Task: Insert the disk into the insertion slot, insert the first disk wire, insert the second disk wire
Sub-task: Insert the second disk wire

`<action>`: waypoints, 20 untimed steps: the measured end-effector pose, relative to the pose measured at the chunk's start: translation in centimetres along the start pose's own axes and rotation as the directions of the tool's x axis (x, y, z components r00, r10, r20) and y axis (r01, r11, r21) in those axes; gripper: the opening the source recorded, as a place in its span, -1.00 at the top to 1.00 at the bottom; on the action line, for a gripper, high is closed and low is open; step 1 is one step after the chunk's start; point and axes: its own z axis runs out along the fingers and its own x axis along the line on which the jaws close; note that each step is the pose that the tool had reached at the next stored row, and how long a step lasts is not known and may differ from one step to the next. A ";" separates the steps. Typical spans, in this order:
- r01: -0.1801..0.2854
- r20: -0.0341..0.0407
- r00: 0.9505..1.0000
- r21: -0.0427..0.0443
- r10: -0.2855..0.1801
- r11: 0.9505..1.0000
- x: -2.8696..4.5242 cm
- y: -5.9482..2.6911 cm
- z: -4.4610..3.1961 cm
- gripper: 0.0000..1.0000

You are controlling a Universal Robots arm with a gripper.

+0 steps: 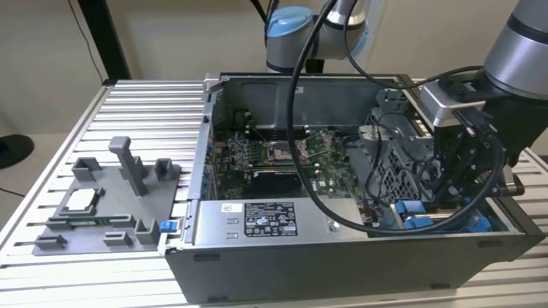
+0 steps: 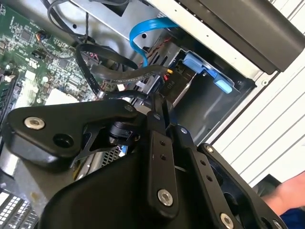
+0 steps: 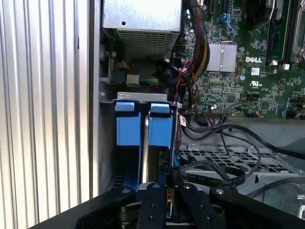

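My end effector [image 3: 162, 200] is down in the case's corner, fingers drawn close together on a black cable connector; grip looks closed, though the contact itself is partly hidden. The disk [image 3: 143, 125] already sits in the insertion slot [image 3: 108, 143], its blue frame tabs showing at the bay mouth. Judged step: wire insertion, which one I cannot tell. Next move calls for fine alignment of plug to the disk's port, then a straight push. My arm [image 1: 522, 45] reaches steeply down over the case [image 1: 342, 256] at the exterior view's right. Counter [image 1: 137, 102] carries a grey fixture [image 1: 111, 205].
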 end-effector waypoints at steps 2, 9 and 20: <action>0.000 0.000 1.000 0.000 0.000 1.000 -0.02 0.00 0.07 1.00; 0.004 0.000 1.000 0.000 -0.004 1.000 -0.03 0.00 0.33 1.00; 0.020 0.001 1.000 0.001 -0.020 1.000 -0.02 0.00 0.46 1.00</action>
